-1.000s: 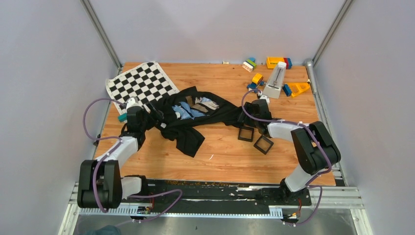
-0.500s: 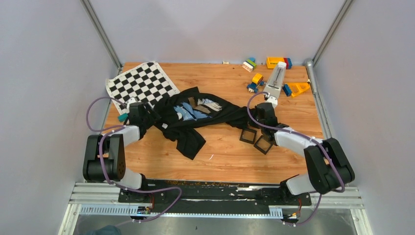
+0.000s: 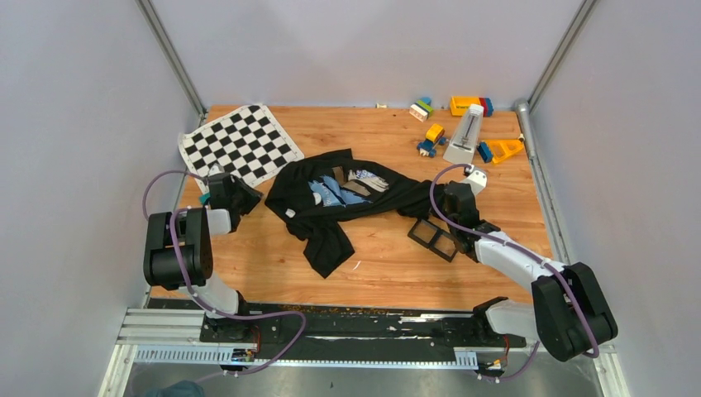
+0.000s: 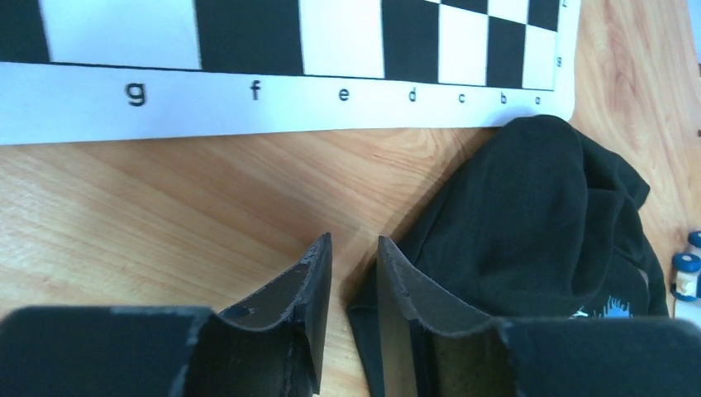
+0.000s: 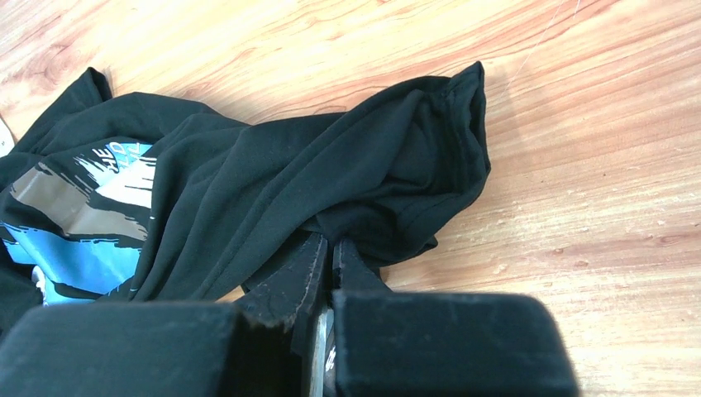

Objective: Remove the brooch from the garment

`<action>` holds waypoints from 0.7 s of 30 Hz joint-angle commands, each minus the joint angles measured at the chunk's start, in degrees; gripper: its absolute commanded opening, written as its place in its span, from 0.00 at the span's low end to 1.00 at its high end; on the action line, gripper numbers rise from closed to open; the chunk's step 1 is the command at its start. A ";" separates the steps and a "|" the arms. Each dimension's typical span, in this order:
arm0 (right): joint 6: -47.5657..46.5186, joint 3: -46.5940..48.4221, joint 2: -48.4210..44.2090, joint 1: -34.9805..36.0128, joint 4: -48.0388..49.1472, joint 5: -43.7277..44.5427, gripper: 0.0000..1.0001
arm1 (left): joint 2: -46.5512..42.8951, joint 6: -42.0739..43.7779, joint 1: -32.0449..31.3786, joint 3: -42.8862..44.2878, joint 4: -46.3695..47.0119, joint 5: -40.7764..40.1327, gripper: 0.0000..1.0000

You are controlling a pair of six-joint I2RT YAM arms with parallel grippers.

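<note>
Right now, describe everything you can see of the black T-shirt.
The black T-shirt is soft cloth, crumpled in folds on the wooden table, its blue, white and grey print facing up. One flap trails toward the near edge. A small white dot, perhaps the brooch, shows on its left part. The right gripper is closed at its right end, seemingly pinching the hem; the left gripper stands slightly open beside its left end, bare wood between its fingers.

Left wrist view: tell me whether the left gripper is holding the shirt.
No. The left gripper stands open over the table, pinching nothing; the shirt lies loose beside it.
</note>
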 commanded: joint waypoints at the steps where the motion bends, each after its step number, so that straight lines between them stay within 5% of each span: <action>1: -0.11 0.14 -1.24 0.18 2.63 1.42 0.00 | -0.24 0.18 0.25 -1.52 2.66 3.87 0.43; 2: -0.36 0.11 -1.30 0.15 2.62 1.38 0.00 | -0.19 0.29 0.27 -1.54 2.40 4.77 0.60; 4: -0.56 0.06 -1.26 0.17 2.62 1.43 0.00 | 0.48 0.58 0.22 -0.83 1.30 7.23 0.74; 9: -0.59 0.44 -0.76 0.10 2.80 0.98 0.00 | 3.63 1.64 -0.57 1.63 0.48 14.67 0.77; 13: -0.50 0.99 0.28 0.16 2.55 0.60 0.00 | 3.93 4.11 -3.30 4.15 -4.98 13.29 0.73; 19: -0.65 1.29 0.54 0.15 2.44 0.09 0.00 | 1.97 7.28 -5.24 5.43 -7.89 10.01 0.37; 21: -0.97 1.33 0.45 0.19 2.69 -0.26 0.00 | 2.84 8.04 -5.41 5.23 -4.78 13.00 0.06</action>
